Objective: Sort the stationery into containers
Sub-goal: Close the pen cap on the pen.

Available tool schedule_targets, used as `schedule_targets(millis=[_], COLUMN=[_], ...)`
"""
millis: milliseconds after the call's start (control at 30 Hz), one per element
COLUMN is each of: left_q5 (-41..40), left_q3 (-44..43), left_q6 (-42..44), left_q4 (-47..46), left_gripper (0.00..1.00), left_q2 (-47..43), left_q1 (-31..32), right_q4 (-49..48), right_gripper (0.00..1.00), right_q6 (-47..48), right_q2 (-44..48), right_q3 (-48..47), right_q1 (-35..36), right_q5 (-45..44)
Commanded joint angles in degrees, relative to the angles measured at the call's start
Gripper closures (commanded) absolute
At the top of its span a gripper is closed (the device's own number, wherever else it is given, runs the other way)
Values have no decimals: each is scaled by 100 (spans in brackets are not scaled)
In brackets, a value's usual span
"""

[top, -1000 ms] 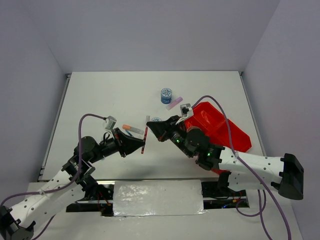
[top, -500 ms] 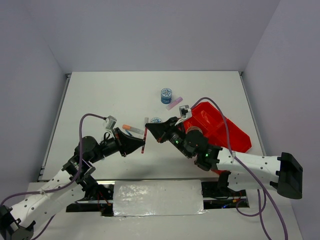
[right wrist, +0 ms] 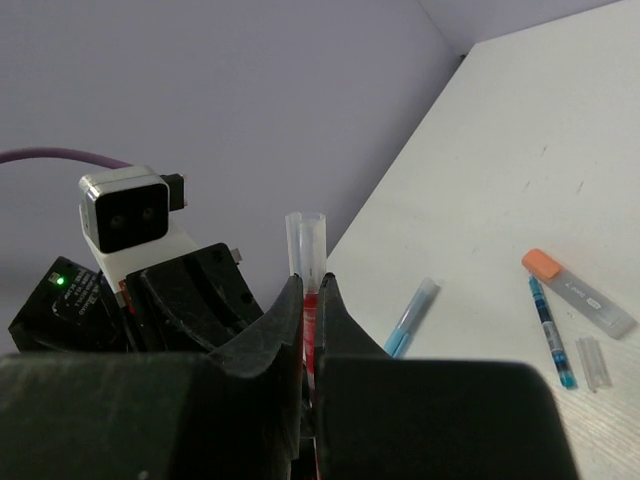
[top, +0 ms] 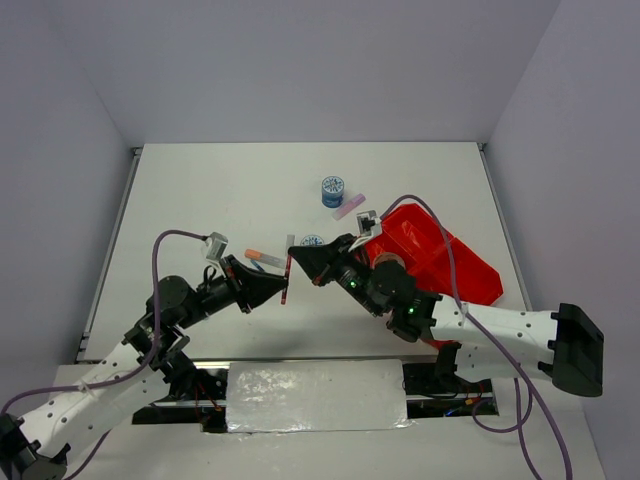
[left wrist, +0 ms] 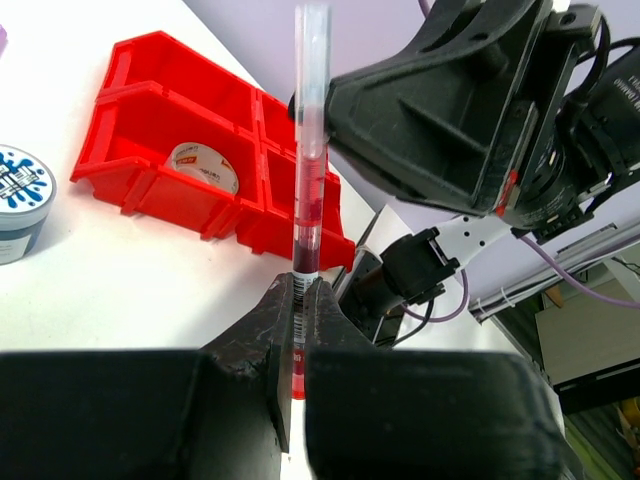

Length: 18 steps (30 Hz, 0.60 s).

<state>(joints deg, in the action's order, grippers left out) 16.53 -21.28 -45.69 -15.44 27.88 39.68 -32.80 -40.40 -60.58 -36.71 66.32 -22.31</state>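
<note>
Red pen (left wrist: 308, 185); slim clear barrel, red ink; transparent cap

Left jaws and right jaws meet tip to tip mid-counter (top: 200, 190) with the red pen (top: 287, 280) between them. Both seem closed on it, hard to confirm from above. Red tray (top: 472, 272) sits at right. Patterned tub (top: 332, 191) and pink stick (top: 349, 206) on far side, just beside each other.
</note>
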Motion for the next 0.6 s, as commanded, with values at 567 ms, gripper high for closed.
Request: schedule_targets(millis=[567], left_q5=[174], left_q3=[-140], left_q6=[798], left_q4=[-1110], left_gripper=[100], left_q2=[-151], left_q1=[5], right_q4=[-333], right_gripper=[94], right_q6=[797], right_q2=[-95], right_q3=[173], right_q1=[135], right_q5=[1202])
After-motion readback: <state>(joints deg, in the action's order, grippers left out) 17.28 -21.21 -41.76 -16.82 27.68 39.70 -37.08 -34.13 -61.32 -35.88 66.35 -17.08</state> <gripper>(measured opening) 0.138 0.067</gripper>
